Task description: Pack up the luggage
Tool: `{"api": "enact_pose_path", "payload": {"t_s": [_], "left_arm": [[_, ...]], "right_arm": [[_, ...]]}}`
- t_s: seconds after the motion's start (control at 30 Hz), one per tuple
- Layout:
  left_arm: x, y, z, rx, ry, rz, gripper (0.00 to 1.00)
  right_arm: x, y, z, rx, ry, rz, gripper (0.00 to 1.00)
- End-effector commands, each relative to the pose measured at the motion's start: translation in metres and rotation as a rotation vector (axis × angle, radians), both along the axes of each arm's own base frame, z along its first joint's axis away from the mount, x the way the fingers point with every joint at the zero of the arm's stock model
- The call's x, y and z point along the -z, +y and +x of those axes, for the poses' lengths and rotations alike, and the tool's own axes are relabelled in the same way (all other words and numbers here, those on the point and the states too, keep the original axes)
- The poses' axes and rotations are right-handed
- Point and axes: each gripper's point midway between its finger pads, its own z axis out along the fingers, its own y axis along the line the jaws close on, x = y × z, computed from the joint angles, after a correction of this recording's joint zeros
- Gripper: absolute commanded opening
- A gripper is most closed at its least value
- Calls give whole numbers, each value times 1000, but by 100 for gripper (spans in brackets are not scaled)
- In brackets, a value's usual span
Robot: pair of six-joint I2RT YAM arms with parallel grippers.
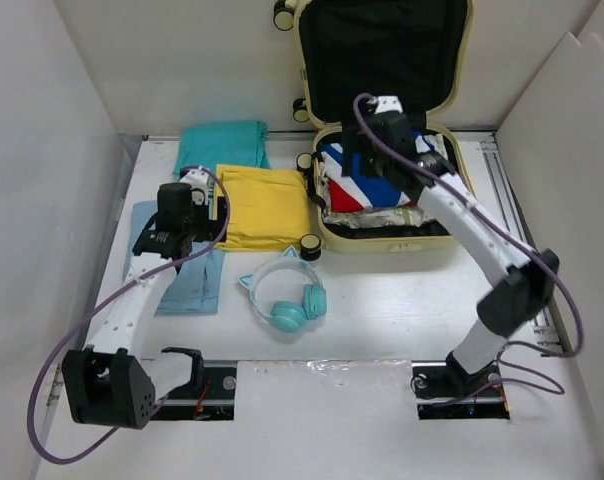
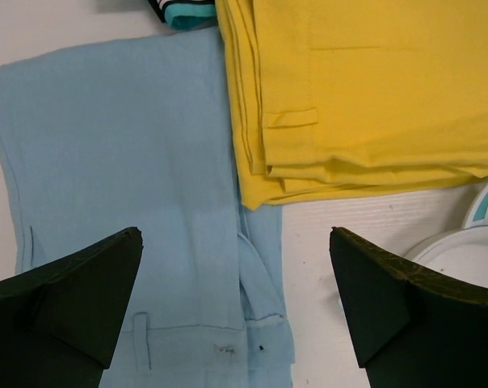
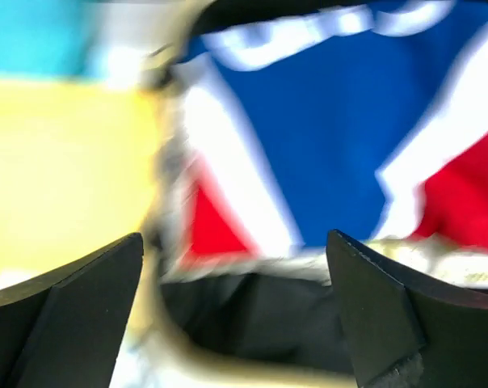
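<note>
One luggage (image 1: 324, 232), four wheels (image 1: 310, 247) in sight. Three folded pieces out on the bench (image 1: 382, 320): one teal garment (image 1: 222, 145), one yellow garment (image 1: 267, 205), one light-blue garment (image 1: 187, 280). One blue, white and red cloth (image 1: 367, 185) topmost inside; layers beneath uncountable. One pair of headphones (image 1: 287, 315). Two claws: left claw (image 2: 236, 238), right claw (image 3: 234, 241).

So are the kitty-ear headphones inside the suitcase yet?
No, the headphones lie on the white table in front of the suitcase, outside its shell.
</note>
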Motion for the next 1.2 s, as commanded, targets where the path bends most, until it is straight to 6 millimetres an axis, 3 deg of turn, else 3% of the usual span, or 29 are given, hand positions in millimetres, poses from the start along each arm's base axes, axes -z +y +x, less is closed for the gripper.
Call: {"api": "enact_pose_path", "payload": {"t_s": [0.0,0.03,0.07,0.17,0.23,0.27,0.4,0.53,0.63,0.67,0.7,0.73,0.77,0.8,0.83,0.87,0.9,0.97,1.1,1.17], "left_arm": [[6,11,-12,-66,2,9,100],[4,11,-13,-72,-13,0,100],[7,10,-13,-78,-12,-7,100],[3,15,-16,-120,-31,-32,100],[-4,18,-15,-135,-57,-44,100],[-2,18,-18,-136,-57,-44,100],[-15,28,-19,-157,-114,-4,100],[-23,60,-20,-202,-143,154,100],[-17,88,-19,-224,-71,218,100],[-30,90,-12,-198,-77,206,100],[-30,79,-7,-113,-65,144,100],[-18,78,-6,-75,8,100,100],[-34,97,0,-110,-12,61,100],[-35,104,3,-110,2,19,100],[-29,95,1,-48,45,-88,100],[-10,115,1,-91,122,-175,100],[-17,122,7,-76,127,-215,100],[15,128,-1,-59,275,-290,100],[56,184,-12,-199,357,-221,100],[70,199,-17,-238,395,-188,100]], "right_arm": [[-3,38,-78,-183,34,-58,99],[2,57,-95,-242,55,-31,99],[19,82,-126,-318,104,-31,99],[40,120,-177,-385,189,13,99],[60,129,-197,-372,248,22,99],[70,143,-210,-409,270,20,99],[104,160,-232,-420,343,-35,99],[101,168,-241,-421,323,-66,99],[101,171,-246,-439,322,-56,99],[101,170,-247,-433,320,-44,99],[97,170,-247,-435,313,-36,99],[101,169,-247,-434,315,-38,99],[100,168,-247,-441,308,-39,99],[97,167,-248,-443,302,-32,99],[97,168,-249,-459,305,-39,99],[96,169,-248,-460,299,-32,99],[93,169,-248,-470,290,-35,99],[96,165,-247,-472,287,-54,99],[92,163,-246,-480,271,-66,99],[97,162,-246,-485,282,-89,99]]}}
